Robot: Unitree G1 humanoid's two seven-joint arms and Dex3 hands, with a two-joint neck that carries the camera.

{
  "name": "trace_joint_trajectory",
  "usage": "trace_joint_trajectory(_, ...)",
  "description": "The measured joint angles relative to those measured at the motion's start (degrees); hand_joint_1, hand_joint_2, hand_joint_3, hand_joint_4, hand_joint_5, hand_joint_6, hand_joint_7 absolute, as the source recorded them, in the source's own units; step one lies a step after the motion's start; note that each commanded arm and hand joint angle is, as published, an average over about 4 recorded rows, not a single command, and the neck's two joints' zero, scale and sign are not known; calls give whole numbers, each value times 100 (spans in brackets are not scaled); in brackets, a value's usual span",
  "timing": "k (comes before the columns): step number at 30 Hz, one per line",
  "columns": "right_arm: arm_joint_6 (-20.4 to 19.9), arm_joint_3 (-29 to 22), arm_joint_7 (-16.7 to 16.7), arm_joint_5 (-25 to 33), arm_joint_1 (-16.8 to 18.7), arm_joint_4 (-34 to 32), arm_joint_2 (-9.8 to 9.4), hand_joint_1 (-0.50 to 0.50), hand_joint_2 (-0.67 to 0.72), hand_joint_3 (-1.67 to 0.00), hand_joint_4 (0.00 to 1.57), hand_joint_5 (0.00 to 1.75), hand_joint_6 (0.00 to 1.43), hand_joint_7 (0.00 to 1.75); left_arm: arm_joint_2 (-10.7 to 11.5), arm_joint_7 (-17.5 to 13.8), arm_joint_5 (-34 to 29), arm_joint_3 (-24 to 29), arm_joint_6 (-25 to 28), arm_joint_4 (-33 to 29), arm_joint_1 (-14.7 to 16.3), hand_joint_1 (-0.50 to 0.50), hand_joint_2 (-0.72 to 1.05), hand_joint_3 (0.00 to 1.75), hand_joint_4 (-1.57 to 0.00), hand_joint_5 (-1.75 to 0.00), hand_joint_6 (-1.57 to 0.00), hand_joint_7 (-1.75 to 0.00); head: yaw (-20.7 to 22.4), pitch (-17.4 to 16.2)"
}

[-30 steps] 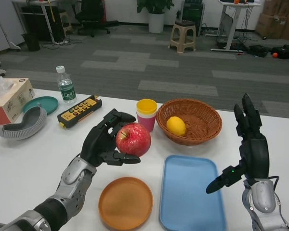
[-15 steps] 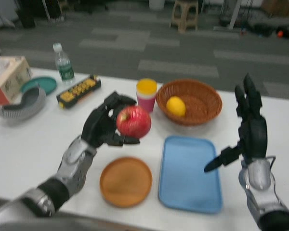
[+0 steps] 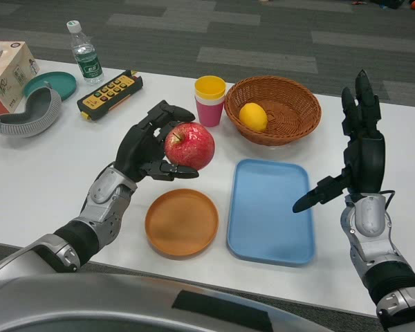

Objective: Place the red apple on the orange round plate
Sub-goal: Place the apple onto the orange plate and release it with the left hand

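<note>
A humanoid robot's left hand (image 3: 146,149) holds a red apple (image 3: 189,146) in the air above a white table (image 3: 41,173), its black fingers wrapped around the fruit's left side and underside. The apple hangs above and just behind the orange round plate (image 3: 182,222), which lies flat on the table near the front edge with nothing on it. Just beside the plate, on its right, sits a blue rectangular tray (image 3: 271,210). The right hand (image 3: 356,162) is raised upright above the table's right side, fingers straight and pointing up, thumb jutting out over the tray's right edge, holding nothing. Behind the apple stand stacked cups (image 3: 210,99), yellow on top of pink, and next to them a woven wicker basket (image 3: 278,109) containing a lemon (image 3: 253,116). Toward the far left of the table are a yellow-and-black remote control (image 3: 111,94), a water bottle (image 3: 85,54) standing upright, a teal plate (image 3: 50,86), a grey curved object (image 3: 29,117) and a tissue box (image 3: 7,70) at the frame's edge. Grey carpet covers the floor beyond.
</note>
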Motion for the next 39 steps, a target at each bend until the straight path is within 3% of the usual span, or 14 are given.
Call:
trace_joint_trajectory(4,0,1,0,8,-2,4,-1,-33,60,0,0,0,0,0,0,-2,0,-5,0,66,0,-17,105,9,-34,-123,-29,-112,-8,14)
trace_joint_trajectory(19,1,1,0,11,-5,15,-1,-33,63,0,0,0,0,0,9,-30,-17,-103,-11,198,3,-18,105,9,-34,-113,-28,-112,-6,236)
trace_joint_trajectory(26,12,0,-1,21,-16,27,-6,-33,60,0,0,0,0,0,125,-131,-254,-699,-67,1051,28,-22,105,9,-34,-113,-26,-106,9,271)
trace_joint_trajectory(39,15,29,-1,29,-23,28,-13,-33,61,0,0,0,0,0,58,-326,-915,-1598,-39,2356,-67,-23,105,9,-31,-113,-24,-99,-7,269)
